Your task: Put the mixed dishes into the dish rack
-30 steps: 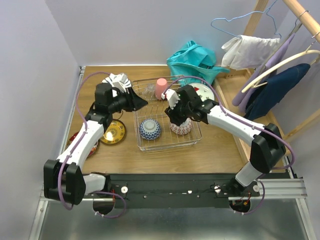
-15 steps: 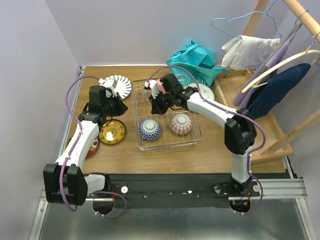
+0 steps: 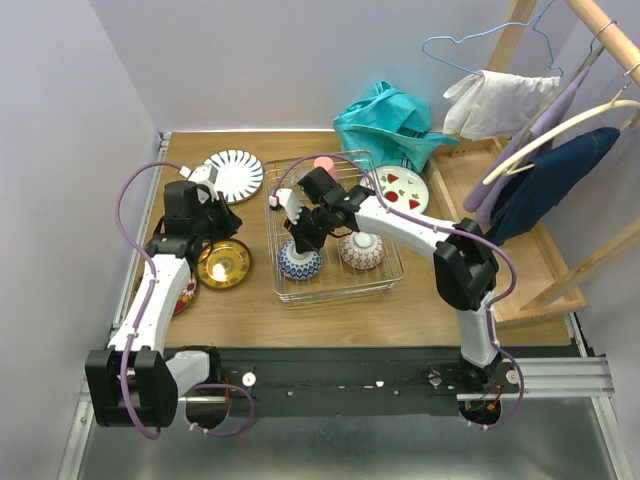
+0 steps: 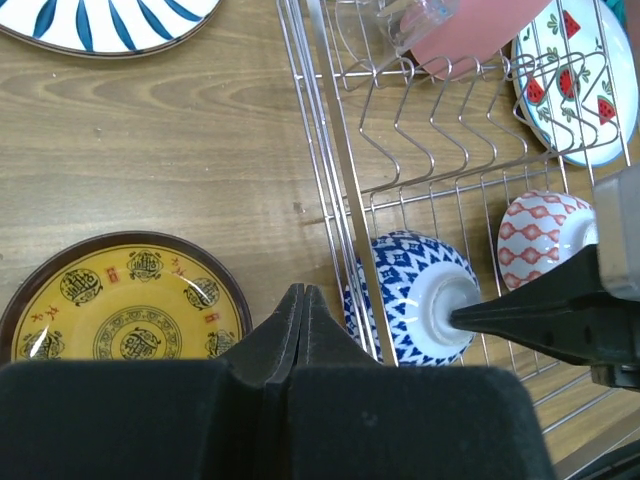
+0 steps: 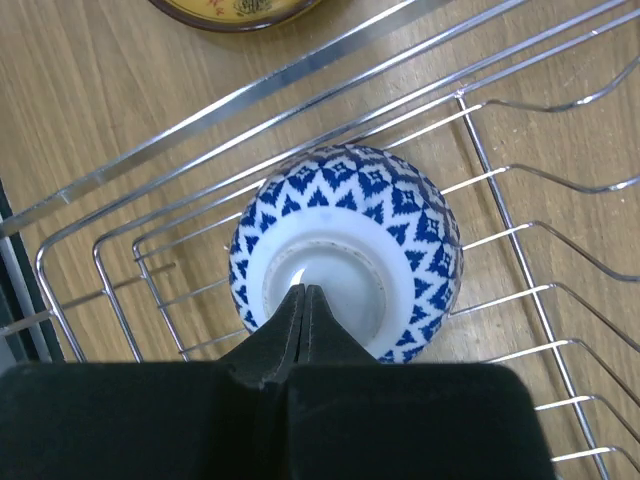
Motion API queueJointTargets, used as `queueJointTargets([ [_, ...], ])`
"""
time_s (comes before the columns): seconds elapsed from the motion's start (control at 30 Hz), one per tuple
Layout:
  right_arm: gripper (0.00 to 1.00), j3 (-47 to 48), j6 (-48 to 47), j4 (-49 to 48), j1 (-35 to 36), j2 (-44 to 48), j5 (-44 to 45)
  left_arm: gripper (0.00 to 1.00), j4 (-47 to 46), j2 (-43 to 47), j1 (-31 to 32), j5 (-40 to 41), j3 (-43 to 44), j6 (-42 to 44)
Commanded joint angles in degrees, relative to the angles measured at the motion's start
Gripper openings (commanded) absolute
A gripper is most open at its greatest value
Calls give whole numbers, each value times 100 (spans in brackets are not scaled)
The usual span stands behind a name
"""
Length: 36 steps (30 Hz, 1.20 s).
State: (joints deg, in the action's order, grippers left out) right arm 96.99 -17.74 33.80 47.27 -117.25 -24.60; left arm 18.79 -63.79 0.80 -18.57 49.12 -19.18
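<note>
The dish rack (image 3: 336, 294) stands mid-table and holds an upturned blue patterned bowl (image 3: 298, 262), a red patterned bowl (image 3: 362, 250) and, at the back, a pink cup (image 3: 323, 163) with a clear glass (image 4: 420, 20) next to it. My right gripper (image 5: 303, 293) is shut and empty, its tip just over the blue bowl's white foot (image 5: 345, 250). My left gripper (image 4: 302, 292) is shut and empty above bare wood, between the gold saucer (image 4: 125, 300) and the rack's left rim (image 4: 325, 150). The blue-striped plate (image 3: 233, 172), watermelon plate (image 3: 400, 188) and red saucer (image 3: 183, 295) lie outside the rack.
A teal cloth bag (image 3: 385, 120) sits behind the rack. A wooden clothes frame (image 3: 520, 40) with hangers and garments fills the right side. A metal rail (image 3: 135, 260) edges the table on the left. The red saucer is half hidden under my left arm.
Both grippers have shut. My right arm swung left from the red bowl, via the back of the rack, to above the blue bowl. My left arm drew back from over the rack's left side toward the gold saucer.
</note>
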Motion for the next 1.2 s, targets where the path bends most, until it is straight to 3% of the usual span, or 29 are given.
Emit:
queueJointTargets([
  [0.0, 0, -338, -423, 557, -24, 184, 684, 0, -173, 60, -36, 55, -166, -95],
  [0.33, 0, -1349, -775, 952, -24, 1046, 957, 0, -490, -292, -36, -103, -140, -227],
  [0.6, 1, -1420, -952, 1226, -16, 1476, 1370, 0, -560, -634, -36, -217, 53, -262],
  [0.7, 1, -912, -663, 980, -33, 1608, 1405, 0, -613, -652, -36, -349, 167, -262],
  [0.87, 0, -234, -249, -328, -130, 1837, 1194, 4, -622, -696, -36, -472, 361, -95],
  [0.93, 0, -102, 50, -1003, -226, 1803, 1334, 9, -561, -793, -36, -568, 449, -7],
  [0.97, 0, -67, 147, -1190, -261, 1750, 1674, 16, -482, -828, -36, -595, 484, 54],
  [1.1, 34, 643, 761, -1315, -620, 1066, 2407, 27, -87, -959, -36, -788, 703, 510],
  [1.17, 40, 1180, 990, -1095, -858, 610, 2285, 27, 220, -1004, -36, -859, 818, 721],
])
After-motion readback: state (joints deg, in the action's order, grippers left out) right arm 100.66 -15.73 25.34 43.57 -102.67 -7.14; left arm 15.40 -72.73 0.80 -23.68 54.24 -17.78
